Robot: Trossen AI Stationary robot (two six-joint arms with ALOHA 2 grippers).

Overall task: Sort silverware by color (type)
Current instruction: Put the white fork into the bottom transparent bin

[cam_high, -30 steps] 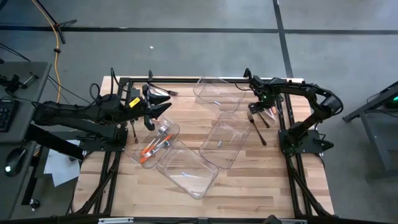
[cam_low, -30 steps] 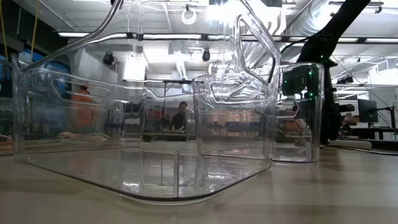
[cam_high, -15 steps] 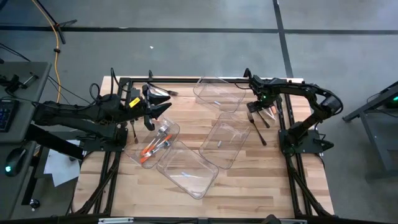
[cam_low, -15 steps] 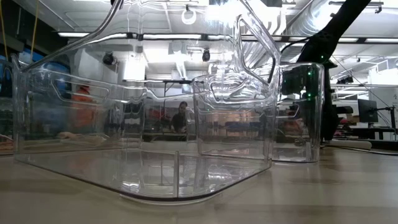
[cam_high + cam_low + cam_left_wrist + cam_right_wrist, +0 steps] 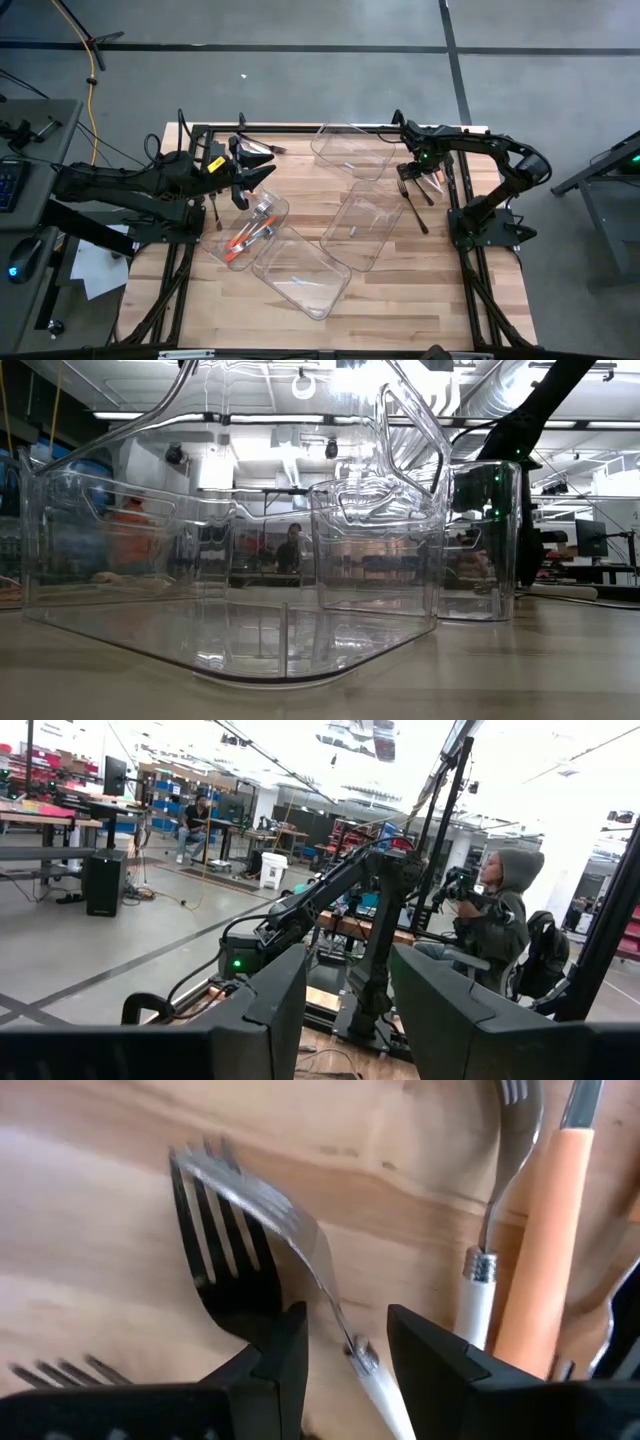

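Right gripper (image 5: 338, 1342) hangs low over the silverware (image 5: 415, 192) near the tabletop's (image 5: 400, 290) right edge; we see its fingers slightly parted around a white-handled fork's neck (image 5: 340, 1330), a black fork (image 5: 225, 1270) just beside. Left gripper (image 5: 262, 163) waits open and empty by the far-left corner. Clear bins (image 5: 300, 270) crowd the middle, open wood along the near edge. No writing legible

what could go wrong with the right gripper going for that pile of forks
The right gripper straddles a white-handled fork that lies across a black fork, so closing may catch both. The orange handle and another white-handled fork crowd alongside and could get nudged. The left gripper waits, open.
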